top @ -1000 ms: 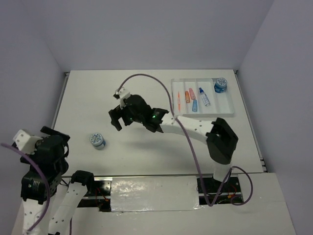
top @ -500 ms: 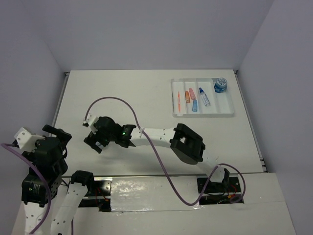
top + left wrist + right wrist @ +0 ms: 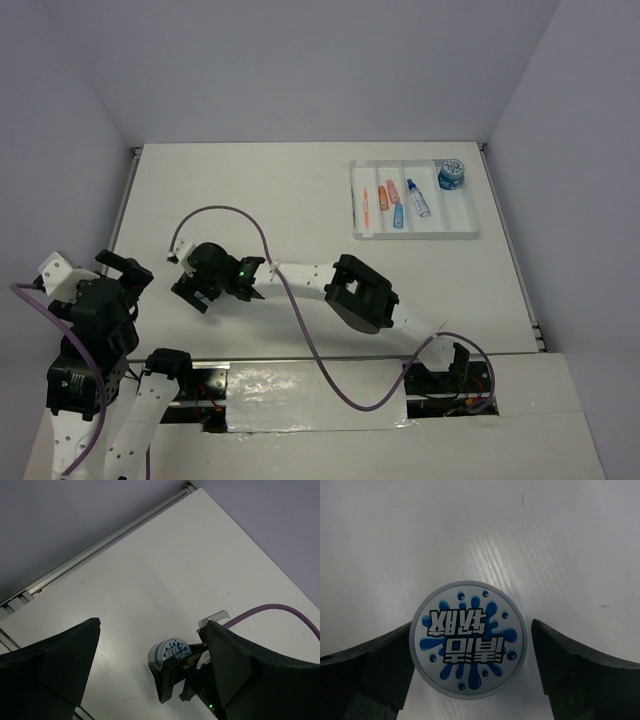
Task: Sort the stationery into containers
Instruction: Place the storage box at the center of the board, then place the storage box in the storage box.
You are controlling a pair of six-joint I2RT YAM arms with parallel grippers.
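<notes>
Right tool (image 3: pixel 199 291) has come down astride blue roll (image 3: pixel 468 640); jaws wide.

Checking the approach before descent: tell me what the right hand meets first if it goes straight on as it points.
The right hand would first meet the blue roll with the splash-patterned top, standing on the table between its open fingers; how far off is unclear.

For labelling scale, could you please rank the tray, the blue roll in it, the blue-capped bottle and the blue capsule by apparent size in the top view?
1. white tray, by far the largest.
2. blue roll and blue-capped bottle: unsure, since the bottle is longer and the roll is wider.
3. blue capsule, smallest.
</notes>
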